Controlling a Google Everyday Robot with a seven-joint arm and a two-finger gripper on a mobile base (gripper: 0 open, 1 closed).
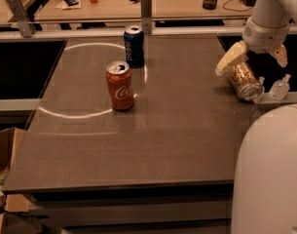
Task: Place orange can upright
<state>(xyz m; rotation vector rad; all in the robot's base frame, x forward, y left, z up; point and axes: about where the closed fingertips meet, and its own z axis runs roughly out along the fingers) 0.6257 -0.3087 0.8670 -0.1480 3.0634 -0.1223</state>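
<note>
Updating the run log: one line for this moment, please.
gripper open over orange can | orange can on its side, table right edge | Coca-Cola can, Pepsi can upright

The gripper [255, 57] hangs at the right edge of the table [162, 145], one of its spread fingers [230, 58] covering the far end of the lying orange can [244, 80]. The arm [274, 9] is cut off by the top edge. The robot's white body [269, 174] hides the table's near right corner.

Single view, set high at the near edge of the table [177, 130], beside the robot body [272, 174], facing down and across toward the far desk [187, 4]; the gripper [255, 57] sits at upper right.
</note>
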